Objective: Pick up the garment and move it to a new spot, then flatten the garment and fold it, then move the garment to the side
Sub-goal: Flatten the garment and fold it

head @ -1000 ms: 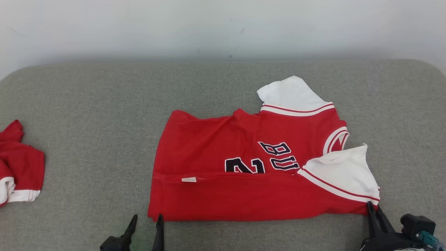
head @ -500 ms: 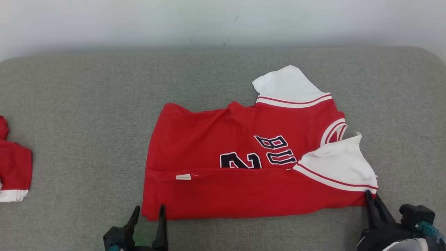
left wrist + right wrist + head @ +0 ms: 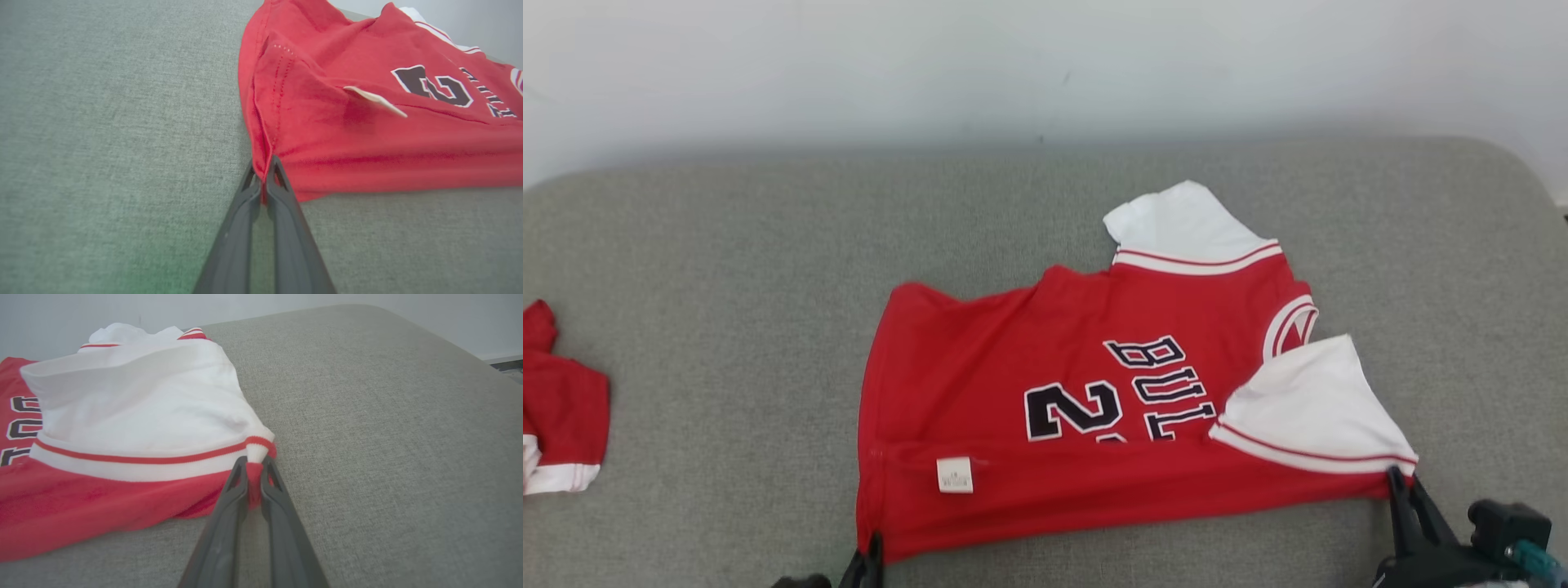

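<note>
The red jersey (image 3: 1045, 408) lay across the centre and lower right of the head view on the grey padded surface (image 3: 727, 269). Its near long edge was turned over onto the front, so the dark number and lettering were partly covered. A small white label (image 3: 955, 474) sat on the folded strip, toward the lower left.

The left gripper (image 3: 872, 562), at the bottom edge left of centre, had its jaws pinched together on the jersey's lower left corner. In the left wrist view the red hem ran down between the two dark fingers (image 3: 239, 228).

The right gripper (image 3: 1403, 490), in the lower right corner, was likewise clamped on the jersey, where the white sleeve (image 3: 1315, 408) met the red body. The right wrist view showed a red fold squeezed between its tips.

The other white sleeve (image 3: 1176, 224) pointed toward the upper middle. A second red garment (image 3: 564, 408) with white trim lay bunched at the left edge, well apart from the jersey.
</note>
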You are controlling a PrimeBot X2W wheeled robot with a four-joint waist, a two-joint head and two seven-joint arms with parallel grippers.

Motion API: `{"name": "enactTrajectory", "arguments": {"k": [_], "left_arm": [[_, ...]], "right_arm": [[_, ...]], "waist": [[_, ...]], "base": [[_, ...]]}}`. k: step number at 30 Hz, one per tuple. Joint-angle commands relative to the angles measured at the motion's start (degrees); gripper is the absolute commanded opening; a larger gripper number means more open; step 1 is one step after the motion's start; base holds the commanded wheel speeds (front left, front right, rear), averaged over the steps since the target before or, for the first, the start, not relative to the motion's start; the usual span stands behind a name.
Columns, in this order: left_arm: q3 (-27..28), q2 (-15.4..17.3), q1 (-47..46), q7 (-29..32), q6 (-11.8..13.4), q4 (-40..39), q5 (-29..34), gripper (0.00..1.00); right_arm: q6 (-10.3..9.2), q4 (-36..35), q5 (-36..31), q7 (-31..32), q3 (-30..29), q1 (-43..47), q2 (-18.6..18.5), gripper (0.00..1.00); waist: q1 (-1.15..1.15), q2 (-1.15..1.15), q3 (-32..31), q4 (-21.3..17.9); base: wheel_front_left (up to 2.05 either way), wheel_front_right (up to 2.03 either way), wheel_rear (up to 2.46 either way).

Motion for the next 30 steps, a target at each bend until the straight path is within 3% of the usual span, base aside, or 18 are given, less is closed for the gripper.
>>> {"name": "enactTrajectory", "arguments": {"k": [1,13,26,27,28,29,30], "left_arm": [[0.5,0.4,1.5,-0.2,0.1,0.4,0.3,0.00],[3.3,0.4,8.3,-0.2,0.4,2.2,1.0,0.00],[2.1,0.4,11.4,-0.2,1.5,4.8,0.4,0.00],[2.0,0.4,11.2,-0.2,1.6,4.9,0.3,0.03],[1.8,0.4,10.9,-0.2,1.6,4.9,0.4,0.40],[1.6,0.4,10.6,-0.2,1.7,5.0,0.4,1.00],[1.4,0.4,10.2,-0.2,1.8,4.9,0.4,1.00]], "right_arm": [[-0.16,0.2,-0.4,0.0,-0.5,1.3,0.2,0.00],[-0.18,-1.1,-0.6,0.0,-1.5,8.7,2.2,0.00],[-0.19,-1.7,0.1,0.0,-2.0,11.9,3.1,0.00],[-0.19,-1.7,0.1,0.0,-2.3,11.8,3.2,0.73],[-0.19,-1.8,0.0,0.0,-2.6,11.6,3.3,1.00],[-0.17,-2.0,-0.1,0.0,-2.8,11.2,3.5,1.00],[-0.16,-2.6,-0.5,0.0,-3.1,10.9,3.6,1.00]], "waist": [[0.00,0.00,-2.8,-0.1],[0.00,0.00,-9.5,-1.4],[0.00,0.00,-9.6,-2.5],[0.00,0.00,-9.4,-2.4],[0.00,0.00,-9.1,-2.3],[0.00,0.00,-8.9,-2.2],[0.00,0.00,-8.6,-2.0]], "base": [[0.00,0.00,0.00],[0.00,0.00,0.00],[0.00,0.00,0.00],[0.00,0.00,0.00],[0.00,0.00,0.00],[0.00,0.00,0.00],[0.00,0.00,0.00]]}}
